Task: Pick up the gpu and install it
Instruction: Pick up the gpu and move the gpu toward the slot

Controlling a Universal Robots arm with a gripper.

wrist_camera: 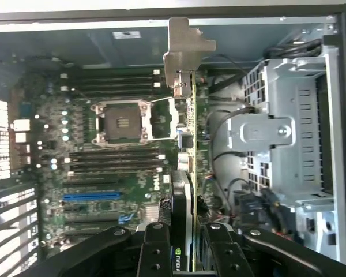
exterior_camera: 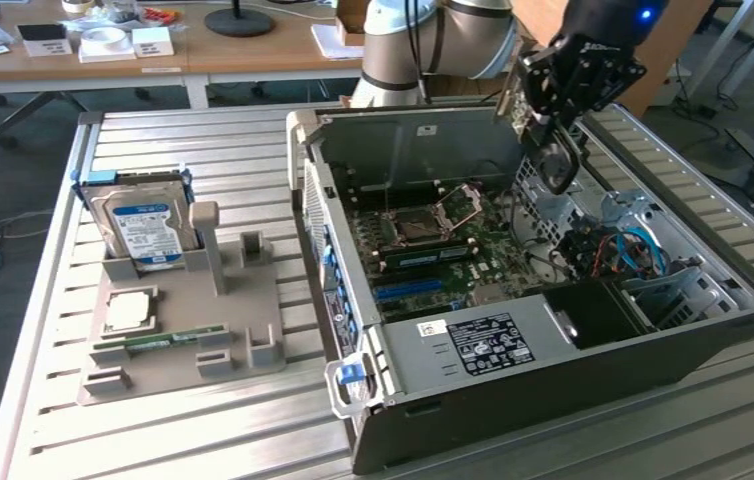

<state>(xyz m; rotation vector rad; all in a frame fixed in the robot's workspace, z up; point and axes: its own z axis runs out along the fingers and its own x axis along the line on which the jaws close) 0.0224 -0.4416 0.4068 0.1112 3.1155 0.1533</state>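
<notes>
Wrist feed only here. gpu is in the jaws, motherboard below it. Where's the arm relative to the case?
Observer: The gripper holds the gpu over the far corner of the open case, above the motherboard.
Operator: What's beside the case?
Observer: A grey holder, on the exterior view's left.
Operator: Anything in it?
Observer: A hard drive stands upright at its far end.

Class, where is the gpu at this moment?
The gpu is in the gripper, above the open case at the exterior view's right, over the motherboard beside the drive cage.
</notes>
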